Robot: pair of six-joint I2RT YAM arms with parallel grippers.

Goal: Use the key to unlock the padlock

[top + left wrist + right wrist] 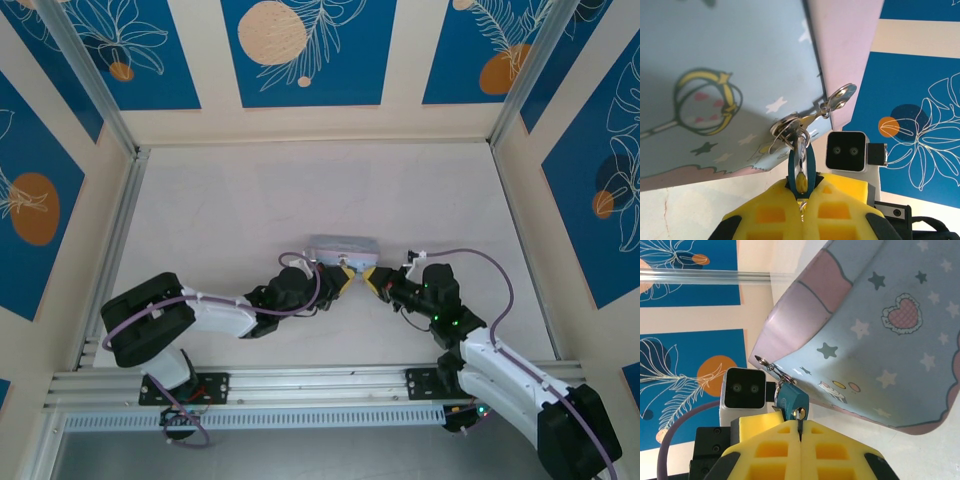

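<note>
1. Left fingers point(765, 215) are clamped on the teal padlock point(810, 166), which hangs from a silver ring at the edge of the pale blue tin point(715, 60).
2. Right fingers point(770, 450) are pressed together just under the padlock, pinching a sliver of metal that looks like the key point(799, 414).
3. Both pairs meet tip to tip at the tin's near side, and the tin lies on the desk point(220, 210) about midway across.

Matt yellow plastic fingers point(765, 445); just ahead, a glossy teal padlock point(789, 399), shiny metal clasp point(786, 127), smooth satin-printed tin point(880, 330).
</note>
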